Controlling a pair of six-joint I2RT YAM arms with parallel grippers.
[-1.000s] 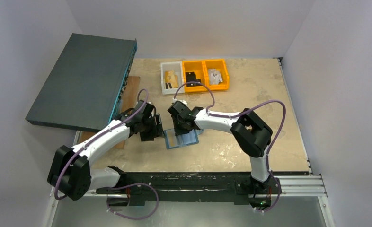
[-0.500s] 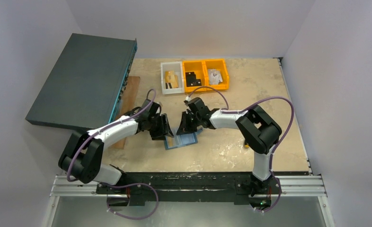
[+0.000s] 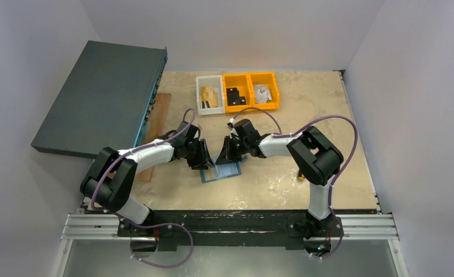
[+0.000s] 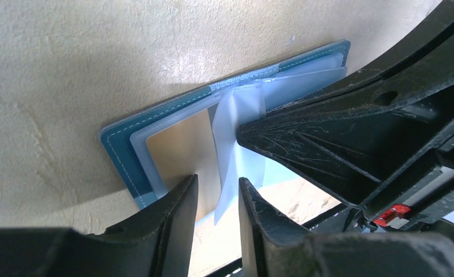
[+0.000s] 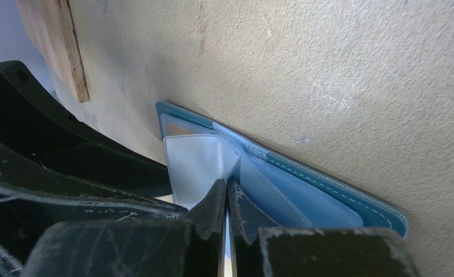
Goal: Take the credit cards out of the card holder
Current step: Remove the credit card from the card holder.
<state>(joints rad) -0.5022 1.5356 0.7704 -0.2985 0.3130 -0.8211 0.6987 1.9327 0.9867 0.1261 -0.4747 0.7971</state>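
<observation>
Beige mottled surface [image 3: 328,115] seen from above, white walls around. At the left lie a dark teal flat box [image 3: 97,98] and a wooden plank [image 3: 158,115]. At the far edge stand a white bin [image 3: 198,95] holding a gold-tan item, a middle orange bin [image 3: 236,75] holding a dark item and a right orange bin [image 3: 277,92] holding pale pieces, none identifiable. The card holder [image 3: 227,171] lies open near the middle, with the left claw [image 3: 206,161] and right claw [image 3: 223,156] converging on its left half. Left wrist view: the holder is flat with its pockets up, and a gold-tan card [image 4: 184,144] sits inside a clear pocket. A clear sleeve leaf [image 4: 236,133] stands raised, met at its top by the right claw's tip. The left claw is parted by a narrow gap astride the leaf's lower edge and appears to grip nothing. Right wrist view: the right claw is closed to a hairline, apparently pinching that leaf, with the holder spread beneath. Judgement: the card is light, stiff and slick, while the film is floppy. The holder is light enough to slide or lift unless pinned. The card is best pinched at whichever edge shows at the pocket mouth.
</observation>
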